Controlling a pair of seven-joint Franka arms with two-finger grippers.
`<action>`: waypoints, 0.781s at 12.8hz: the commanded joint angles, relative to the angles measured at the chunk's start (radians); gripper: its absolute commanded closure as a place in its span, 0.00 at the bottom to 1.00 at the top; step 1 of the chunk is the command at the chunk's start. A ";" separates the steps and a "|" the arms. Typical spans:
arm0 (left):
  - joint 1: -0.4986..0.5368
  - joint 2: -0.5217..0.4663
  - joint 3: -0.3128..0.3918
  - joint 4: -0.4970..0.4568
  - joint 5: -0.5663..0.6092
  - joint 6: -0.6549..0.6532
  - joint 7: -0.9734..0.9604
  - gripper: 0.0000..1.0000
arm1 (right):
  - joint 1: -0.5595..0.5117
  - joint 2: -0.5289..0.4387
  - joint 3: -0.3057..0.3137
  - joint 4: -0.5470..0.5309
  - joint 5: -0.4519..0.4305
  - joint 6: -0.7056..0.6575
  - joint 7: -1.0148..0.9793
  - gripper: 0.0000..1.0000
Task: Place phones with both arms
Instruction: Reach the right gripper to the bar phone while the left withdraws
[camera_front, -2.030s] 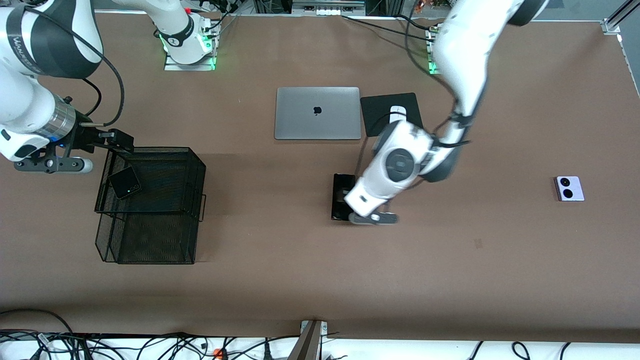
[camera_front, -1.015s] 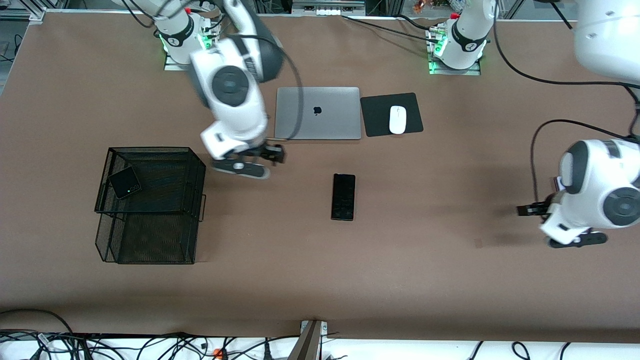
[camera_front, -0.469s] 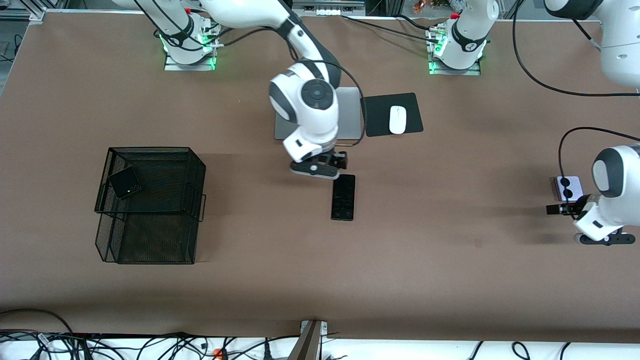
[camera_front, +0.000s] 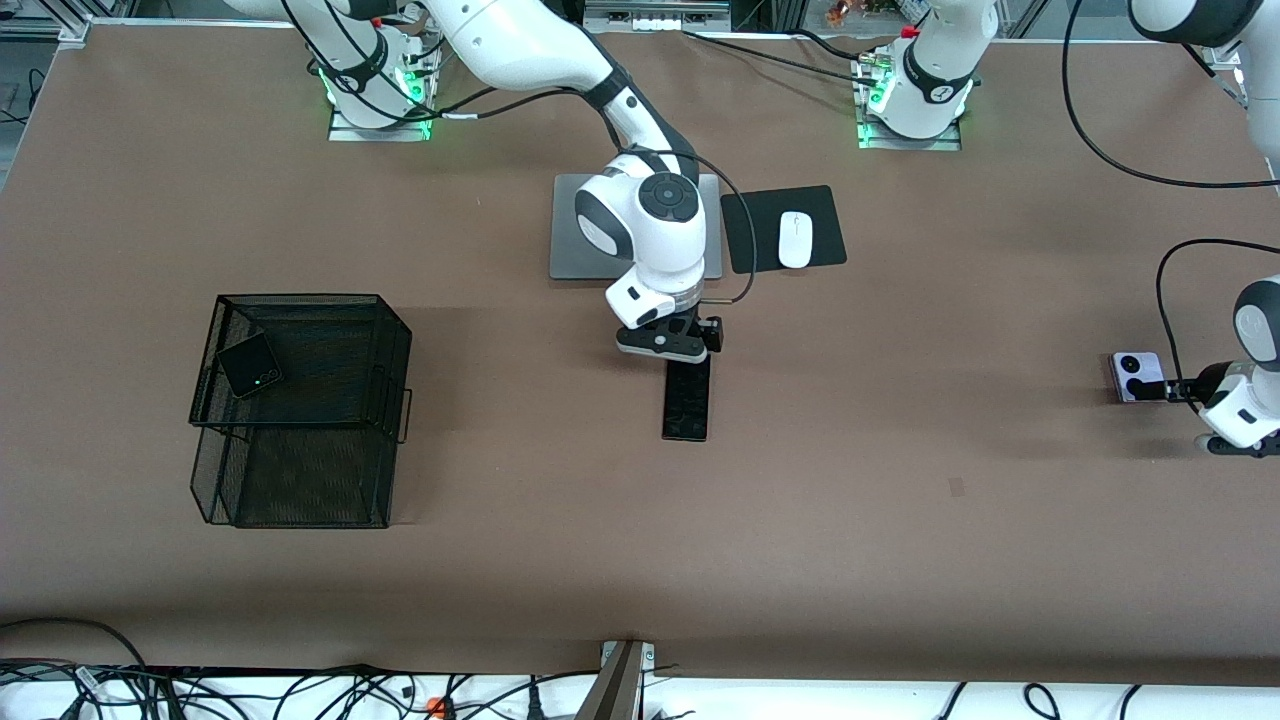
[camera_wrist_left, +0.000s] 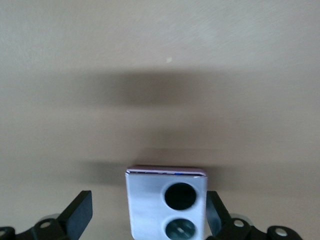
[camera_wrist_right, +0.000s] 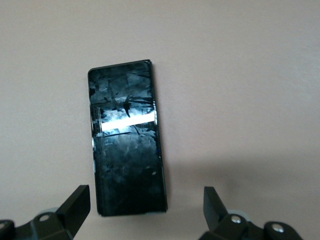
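a: phones! where are they?
b: slim black phone (camera_front: 686, 398) lies mid-table, right gripper (camera_front: 668, 343) spread wide over its end. lavender phone (camera_front: 1137, 376) lies under the wide-open left gripper (camera_wrist_left: 147, 220). black flip phone (camera_front: 249, 365) sits in the basket (camera_front: 300, 470).

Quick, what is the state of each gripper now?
Left gripper: open, around the lavender phone, not gripping.
Right gripper: open, over the slab phone, holding nothing.

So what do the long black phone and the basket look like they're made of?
The long black phone: glossy glass face, judging by the bright streak of glare and smudgy reflections. The basket: black wire mesh, likely metal; you can see through its walls to the small black flip phone inside.
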 joint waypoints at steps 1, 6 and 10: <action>0.023 -0.007 -0.019 -0.057 -0.024 0.054 0.024 0.00 | 0.013 0.049 -0.011 0.036 -0.060 0.057 0.027 0.00; 0.025 -0.010 -0.019 -0.059 -0.079 0.034 0.024 0.00 | 0.048 0.132 -0.052 0.098 -0.097 0.100 0.028 0.00; 0.023 -0.016 -0.019 -0.051 -0.079 0.004 0.064 0.00 | 0.065 0.169 -0.066 0.134 -0.099 0.099 0.054 0.00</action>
